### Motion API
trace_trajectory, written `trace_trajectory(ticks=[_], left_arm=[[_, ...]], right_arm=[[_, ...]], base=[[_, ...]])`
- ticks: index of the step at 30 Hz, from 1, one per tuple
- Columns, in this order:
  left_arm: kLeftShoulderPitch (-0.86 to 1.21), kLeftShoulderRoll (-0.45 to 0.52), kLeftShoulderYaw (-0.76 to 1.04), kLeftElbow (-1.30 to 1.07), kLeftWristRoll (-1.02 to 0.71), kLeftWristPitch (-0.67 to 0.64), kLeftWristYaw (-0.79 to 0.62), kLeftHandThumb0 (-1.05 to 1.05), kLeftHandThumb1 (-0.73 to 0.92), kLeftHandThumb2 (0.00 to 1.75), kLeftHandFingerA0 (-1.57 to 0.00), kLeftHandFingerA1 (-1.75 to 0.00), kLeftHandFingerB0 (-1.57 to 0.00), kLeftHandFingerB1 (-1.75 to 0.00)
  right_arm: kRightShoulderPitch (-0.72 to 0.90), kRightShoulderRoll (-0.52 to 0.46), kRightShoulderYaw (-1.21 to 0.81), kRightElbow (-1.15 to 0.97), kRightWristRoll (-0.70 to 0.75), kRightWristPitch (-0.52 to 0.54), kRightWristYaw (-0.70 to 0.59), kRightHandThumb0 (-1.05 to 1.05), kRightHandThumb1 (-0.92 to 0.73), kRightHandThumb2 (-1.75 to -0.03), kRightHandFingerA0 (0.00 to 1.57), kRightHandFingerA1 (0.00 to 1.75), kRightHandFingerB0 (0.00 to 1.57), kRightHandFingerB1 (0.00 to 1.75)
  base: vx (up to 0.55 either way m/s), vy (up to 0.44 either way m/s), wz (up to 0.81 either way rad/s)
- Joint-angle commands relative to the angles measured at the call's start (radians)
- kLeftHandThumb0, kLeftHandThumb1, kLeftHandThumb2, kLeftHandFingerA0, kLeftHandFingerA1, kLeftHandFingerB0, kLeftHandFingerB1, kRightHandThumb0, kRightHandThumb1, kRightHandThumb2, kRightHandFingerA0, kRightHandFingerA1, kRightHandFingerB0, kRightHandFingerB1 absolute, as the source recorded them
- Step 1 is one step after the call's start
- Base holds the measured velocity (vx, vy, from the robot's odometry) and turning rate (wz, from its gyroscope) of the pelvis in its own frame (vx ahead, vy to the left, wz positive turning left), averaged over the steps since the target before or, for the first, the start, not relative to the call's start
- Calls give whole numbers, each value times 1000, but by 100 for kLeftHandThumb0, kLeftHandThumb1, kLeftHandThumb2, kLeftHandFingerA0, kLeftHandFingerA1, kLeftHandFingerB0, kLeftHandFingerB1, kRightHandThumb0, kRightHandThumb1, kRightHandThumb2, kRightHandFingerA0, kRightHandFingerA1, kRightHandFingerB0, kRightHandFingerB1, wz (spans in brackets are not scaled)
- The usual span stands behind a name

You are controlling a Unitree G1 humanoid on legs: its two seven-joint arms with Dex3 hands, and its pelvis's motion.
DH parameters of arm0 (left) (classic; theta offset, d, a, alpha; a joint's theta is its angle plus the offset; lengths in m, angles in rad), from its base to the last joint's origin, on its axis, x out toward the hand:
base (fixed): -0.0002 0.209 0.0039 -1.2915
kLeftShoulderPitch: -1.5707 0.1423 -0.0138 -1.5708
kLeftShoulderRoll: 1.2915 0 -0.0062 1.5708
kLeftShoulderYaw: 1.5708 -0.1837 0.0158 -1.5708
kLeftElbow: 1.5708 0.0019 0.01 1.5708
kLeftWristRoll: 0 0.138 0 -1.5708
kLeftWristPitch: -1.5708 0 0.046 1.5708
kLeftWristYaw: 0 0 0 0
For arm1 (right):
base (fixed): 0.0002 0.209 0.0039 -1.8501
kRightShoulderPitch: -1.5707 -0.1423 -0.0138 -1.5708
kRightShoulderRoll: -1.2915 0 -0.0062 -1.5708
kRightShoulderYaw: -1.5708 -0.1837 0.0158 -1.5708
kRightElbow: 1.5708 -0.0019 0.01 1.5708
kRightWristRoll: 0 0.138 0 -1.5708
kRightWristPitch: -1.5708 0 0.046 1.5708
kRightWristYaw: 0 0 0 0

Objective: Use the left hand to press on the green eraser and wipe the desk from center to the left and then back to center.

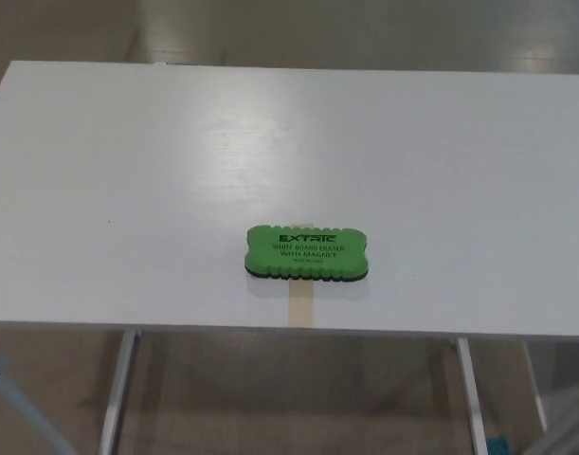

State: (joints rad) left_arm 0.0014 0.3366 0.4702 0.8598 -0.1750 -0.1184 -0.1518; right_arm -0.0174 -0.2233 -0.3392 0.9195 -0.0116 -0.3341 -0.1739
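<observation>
Wiping looks not yet begun: the green eraser (306,253) lies untouched near the tabletop's (128,190) front edge, about mid-width. Neither robot hand is in view, so their state cannot be told.

Green eraser (306,253) with black lettering and dark underside; white desk (175,171); tan strip (299,309) lower centre.

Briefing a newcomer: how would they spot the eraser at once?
Look at the white desk. Near the middle of its front edge lies the green eraser, flat, black lettering up, on top of a tan tape strip. Nothing else there is green.
</observation>
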Motion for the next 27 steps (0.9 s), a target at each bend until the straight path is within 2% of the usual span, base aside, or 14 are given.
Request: trace_trajectory(ticks=[1,5,10,11,12,13,18,19,22,23,26,27], left_arm=[[10,1,9,3,-40,-38,-40,-38,58,58,-40,-38,-39,-34],[18,-5,-5,-19,-32,-50,-52,-40,58,58,-41,-38,-37,-32],[87,-25,-87,-171,-11,-75,-121,-41,64,59,-53,-41,-39,-32],[120,-29,-123,-233,-15,-98,-185,-42,65,60,-71,-46,-46,-34],[135,-30,-139,-257,-17,-106,-208,-41,65,60,-78,-48,-51,-35],[163,-31,-171,-305,-32,-116,-272,-44,55,92,-85,-71,-53,-57],[260,0,-289,-474,-85,-122,-495,-39,55,94,-83,-72,-61,-61],[272,15,-312,-496,-94,-121,-542,-38,65,62,-88,-56,-70,-44],[304,74,-383,-567,-141,-82,-715,-34,68,61,-88,-57,-75,-47],[306,100,-407,-587,-158,-53,-777,-33,67,60,-91,-65,-79,-50],[306,154,-452,-636,-182,16,-863,-32,67,60,-92,-72,-82,-52],[307,172,-469,-662,-188,49,-877,-32,67,60,-92,-82,-85,-55]], right_arm=[[7,10,-17,12,35,-81,-21,-45,-73,-63,72,43,57,37],[17,18,-4,-10,28,-96,-13,-44,-73,-63,71,43,57,37],[80,67,51,-119,16,-134,22,-45,-74,-63,69,42,55,37],[105,78,86,-143,-12,-160,26,-47,-74,-64,66,41,54,37],[118,82,97,-155,-16,-170,33,-46,-74,-64,66,41,53,36],[138,88,123,-165,-23,-191,56,-45,-75,-64,64,40,52,36],[161,78,192,-144,-45,-232,111,-46,-76,-64,63,40,50,36],[157,75,195,-129,-47,-232,113,-46,-76,-64,62,40,50,36],[143,65,200,-77,-48,-226,112,-46,-77,-64,61,40,49,36],[142,62,201,-67,-51,-219,106,-47,-78,-65,60,41,47,36],[140,59,207,-61,-58,-207,91,-45,-79,-65,60,41,47,36],[140,56,211,-62,-66,-205,84,-45,-79,-65,60,42,47,36]], base=[[0,0,0],[0,0,0],[0,0,0],[0,0,0],[0,0,0],[0,0,0],[0,0,0],[0,0,0],[0,0,0],[0,0,0],[0,0,0],[0,0,0]])
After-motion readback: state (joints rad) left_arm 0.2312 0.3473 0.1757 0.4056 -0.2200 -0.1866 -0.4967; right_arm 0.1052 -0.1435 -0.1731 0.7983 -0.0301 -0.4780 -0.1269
